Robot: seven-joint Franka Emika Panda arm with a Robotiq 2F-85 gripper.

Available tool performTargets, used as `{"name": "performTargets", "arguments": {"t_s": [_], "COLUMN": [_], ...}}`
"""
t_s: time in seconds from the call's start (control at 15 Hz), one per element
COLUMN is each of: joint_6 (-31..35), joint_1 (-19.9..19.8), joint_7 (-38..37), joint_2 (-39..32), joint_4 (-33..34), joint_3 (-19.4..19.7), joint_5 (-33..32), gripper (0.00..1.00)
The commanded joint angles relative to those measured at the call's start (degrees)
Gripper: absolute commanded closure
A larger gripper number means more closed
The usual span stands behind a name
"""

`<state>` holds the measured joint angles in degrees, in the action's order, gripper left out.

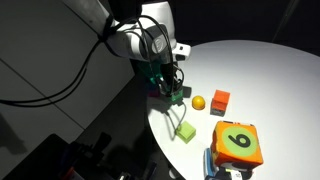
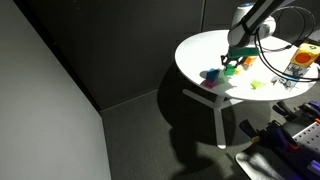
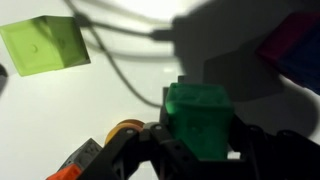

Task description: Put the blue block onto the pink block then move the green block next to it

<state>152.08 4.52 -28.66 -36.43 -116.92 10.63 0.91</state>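
- The gripper point(image 3: 200, 148) was clamped on the green block point(image 3: 198, 112), near the rim of the round white surface point(image 1: 270, 70).
- Bare surface stretched beyond the lime cube point(image 1: 185, 130).
- The wrist view and the second exterior view showed the blue block point(image 3: 305, 72) touching the pink block point(image 3: 283, 45); their stacking was unclear.

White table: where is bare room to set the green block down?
Widest bare patch: the white table between the orange-red cube and the far rim. It is crowded near the gripper, which holds the green block beside the ball and lime cube.
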Motion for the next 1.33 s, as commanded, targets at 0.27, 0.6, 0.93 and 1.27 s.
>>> {"name": "performTargets", "arguments": {"t_s": [0.27, 0.6, 0.93, 1.27], "joint_6": [-4.66, -6.78, -7.44, -6.76], "joint_1": [1.61, 2.16, 2.42, 2.25], "joint_7": [-3.88, -6.65, -9.66, -11.37], "joint_2": [-0.12, -0.28, -0.99, -2.56], "joint_4": [3.15, 4.6, 5.77, 6.97], "joint_3": [0.99, 0.74, 0.48, 0.05], "joint_5": [0.89, 0.92, 0.8, 1.06], "gripper": [0.71, 0.71, 0.71, 0.71]}}
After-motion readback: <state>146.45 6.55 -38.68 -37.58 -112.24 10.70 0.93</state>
